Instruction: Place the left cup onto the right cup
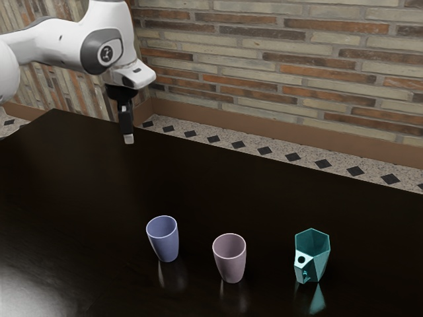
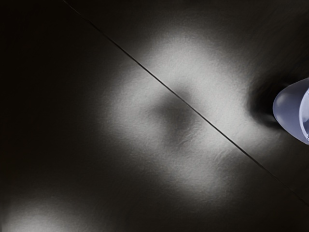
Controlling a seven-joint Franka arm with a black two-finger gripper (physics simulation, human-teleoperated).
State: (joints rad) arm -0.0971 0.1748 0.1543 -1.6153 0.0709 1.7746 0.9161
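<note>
Gripper (image 1: 127,137) — aloft, empty, opening cannot be told | blue cup (image 1: 162,238) at its 5 o'clock | pink cup (image 1: 229,256), teal cup (image 1: 311,255) — at blue cup's 3 o'clock, all upright.

Periwinkle cup (image 1: 162,238), mauve cup (image 1: 229,256) and teal faceted cup (image 1: 311,255) on a glossy near-black tabletop (image 1: 73,191), beside a red-brown brick wall (image 1: 297,53) and a speckled floor (image 1: 277,142) with black diamonds.

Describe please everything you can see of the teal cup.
The teal cup is faceted, with a six-sided rim and a small angular handle on the side facing the pink cup. It looks like smooth plastic. It stands upright, mouth up, on the dark table, rightmost in the exterior view, touching nothing else.
</note>
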